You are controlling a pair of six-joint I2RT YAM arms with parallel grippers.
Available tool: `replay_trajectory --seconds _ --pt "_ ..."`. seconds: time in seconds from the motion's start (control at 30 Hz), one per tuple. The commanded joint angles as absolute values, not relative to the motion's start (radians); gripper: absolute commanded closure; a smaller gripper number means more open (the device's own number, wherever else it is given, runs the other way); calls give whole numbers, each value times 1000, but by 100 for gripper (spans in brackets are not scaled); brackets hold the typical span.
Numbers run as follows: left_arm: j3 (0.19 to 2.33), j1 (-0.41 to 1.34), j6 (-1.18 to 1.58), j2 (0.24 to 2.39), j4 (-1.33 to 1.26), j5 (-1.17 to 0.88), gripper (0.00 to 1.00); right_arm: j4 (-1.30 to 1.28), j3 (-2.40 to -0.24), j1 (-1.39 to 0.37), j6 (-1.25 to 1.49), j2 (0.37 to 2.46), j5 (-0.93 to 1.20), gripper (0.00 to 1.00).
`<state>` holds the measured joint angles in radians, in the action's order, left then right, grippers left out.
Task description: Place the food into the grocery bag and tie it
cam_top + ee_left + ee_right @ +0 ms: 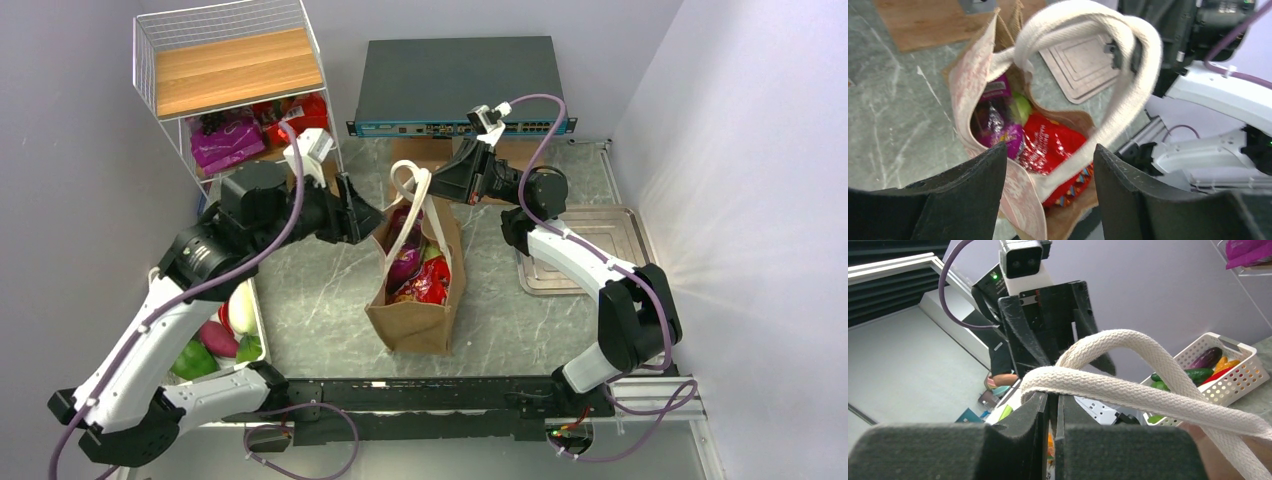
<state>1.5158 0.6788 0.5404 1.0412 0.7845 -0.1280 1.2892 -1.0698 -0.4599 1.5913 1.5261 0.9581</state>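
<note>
One bag (415, 310) upright | left fingers (968, 200) spread, empty | right fingers (1018, 440) clamp handle (1128, 395)

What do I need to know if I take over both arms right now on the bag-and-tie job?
Left gripper: open, empty, at the bag mouth, facing the handle loop.
Right gripper: shut on the cream handles, holding them up above the bag.
Grocery bag: upright mid-table, with red snack packets and a purple packet inside.
Done: food is in the bag and the handles are crossed.
Left: no tight knot shows yet, so finish the tie.
</note>
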Motion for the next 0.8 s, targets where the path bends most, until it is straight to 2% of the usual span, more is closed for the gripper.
replay_trajectory --seconds 0.0,0.2,0.47,0.5,0.57,0.67,0.77 --pt "1474 681 469 1094 631 -37 34 1514 -1157 -468 1638 1481 802 100" --pt "1445 661 477 1180 464 -87 36 1499 -1158 -469 1638 1467 825 100" --pt "1405 645 531 1229 314 -36 59 1483 -1154 -469 1644 1452 854 100" --pt "1403 645 538 1229 296 -32 63 1483 -1152 -469 1647 1453 858 100" --pt "1413 647 547 1229 292 -25 78 1480 -1150 -470 1650 1452 865 100" --pt "1431 647 538 1228 310 -19 92 1480 -1145 -468 1652 1451 873 100" --pt "1450 647 531 1232 350 -26 93 1481 -1138 -468 1655 1453 873 100"
